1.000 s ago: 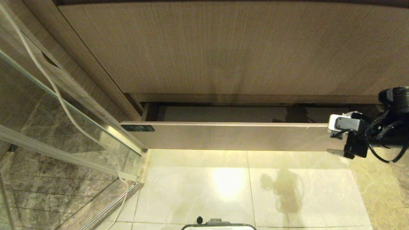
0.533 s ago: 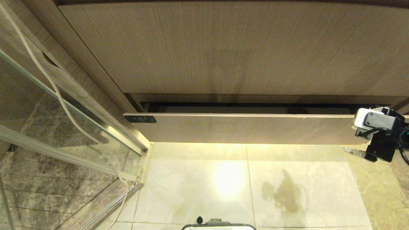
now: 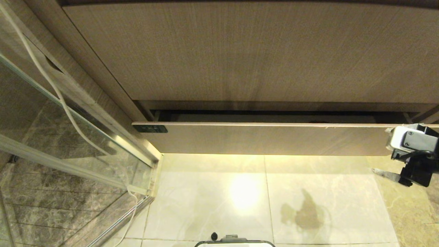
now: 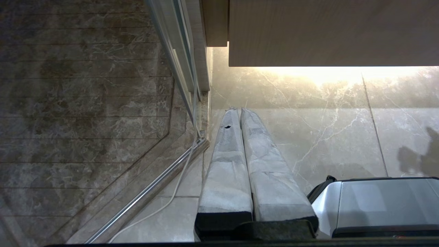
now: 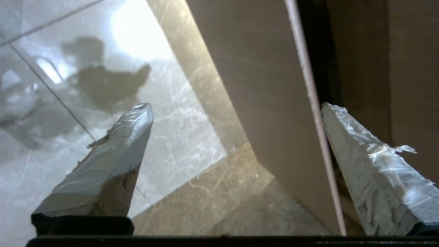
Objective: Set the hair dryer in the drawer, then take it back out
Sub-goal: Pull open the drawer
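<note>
1. Pushed most of the way in over the last second, the drawer [image 3: 260, 139] now shows you only a thin dark slot behind its top edge, where a second ago a broad strip of pale interior lay open.
2. Your right gripper [image 3: 394, 161] has slid right and nearer along the drawer's right end and sits at the right edge of the head view, clear of the spot on the front where it was a second ago.
3. Look at the right wrist view: the right gripper [image 5: 236, 127] stands spread wide with the drawer front's edge between its taped fingers [image 5: 116, 154], not gripped; one finger hangs over the floor [image 3: 308, 192] on the near side of the drawer front [image 5: 260, 103], the other over the dark gap behind its top edge.
4. You cannot see the hair dryer in any view; whether it lies inside the drawer cannot be told from here.
5. A small black label [image 3: 150, 128] marks the left end of the drawer front, and the taller wood-grain panel [image 3: 247, 51] rises above and behind it.
6. Your left gripper [image 4: 239, 111] is parked low over the floor tiles near the robot's base, its two taped fingers pressed together and holding nothing.
7. At left you have a glass shower door [image 3: 61, 137] with a white cord [image 3: 51, 82] trailing down beside it.
</note>
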`<state>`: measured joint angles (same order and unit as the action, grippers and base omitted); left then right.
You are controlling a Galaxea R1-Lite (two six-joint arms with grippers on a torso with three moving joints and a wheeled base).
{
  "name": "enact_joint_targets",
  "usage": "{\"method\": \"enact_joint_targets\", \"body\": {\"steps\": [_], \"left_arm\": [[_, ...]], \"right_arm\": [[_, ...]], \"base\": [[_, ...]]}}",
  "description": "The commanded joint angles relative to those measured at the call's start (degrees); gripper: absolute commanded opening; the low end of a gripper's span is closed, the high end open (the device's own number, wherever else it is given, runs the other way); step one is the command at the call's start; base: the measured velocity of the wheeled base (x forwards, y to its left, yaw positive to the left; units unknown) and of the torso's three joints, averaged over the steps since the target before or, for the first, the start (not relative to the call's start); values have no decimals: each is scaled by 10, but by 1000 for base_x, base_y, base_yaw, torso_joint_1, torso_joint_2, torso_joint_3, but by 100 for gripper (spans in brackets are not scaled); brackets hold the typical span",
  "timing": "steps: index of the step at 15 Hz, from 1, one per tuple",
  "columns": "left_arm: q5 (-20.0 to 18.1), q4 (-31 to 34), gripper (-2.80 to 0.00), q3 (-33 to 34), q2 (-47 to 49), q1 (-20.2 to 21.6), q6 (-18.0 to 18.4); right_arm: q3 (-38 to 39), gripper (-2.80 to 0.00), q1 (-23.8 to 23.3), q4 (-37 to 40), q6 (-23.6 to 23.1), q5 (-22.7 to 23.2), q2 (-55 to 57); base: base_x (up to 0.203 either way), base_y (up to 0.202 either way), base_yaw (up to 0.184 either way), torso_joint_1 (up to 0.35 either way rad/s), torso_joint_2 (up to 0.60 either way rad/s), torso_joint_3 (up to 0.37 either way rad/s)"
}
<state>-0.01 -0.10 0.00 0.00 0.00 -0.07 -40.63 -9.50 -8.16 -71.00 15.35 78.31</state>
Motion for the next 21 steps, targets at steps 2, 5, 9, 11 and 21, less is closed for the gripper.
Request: {"method": "enact_joint_targets", "body": {"steps": [2,5,9,11,21], "left_arm": [[0,0,-280,0,0,0,0],[0,0,-280,1,0,0,0],[0,0,-280,0,0,0,0],[0,0,-280,0,0,0,0],[0,0,-280,0,0,0,0]], "right_arm": [[-5,0,-11,-3,-2,19,10],[-18,0,-24,8,59,20,28],[-49,0,-35,49,258,16,23],[-48,0,-46,70,284,8,6],[10,-280,-40,111,508,1,-145]], "base": [[0,0,0,0,0,0],[0,0,0,0,0,0],[0,0,0,0,0,0],[0,0,0,0,0,0],[0,0,0,0,0,0]]}}
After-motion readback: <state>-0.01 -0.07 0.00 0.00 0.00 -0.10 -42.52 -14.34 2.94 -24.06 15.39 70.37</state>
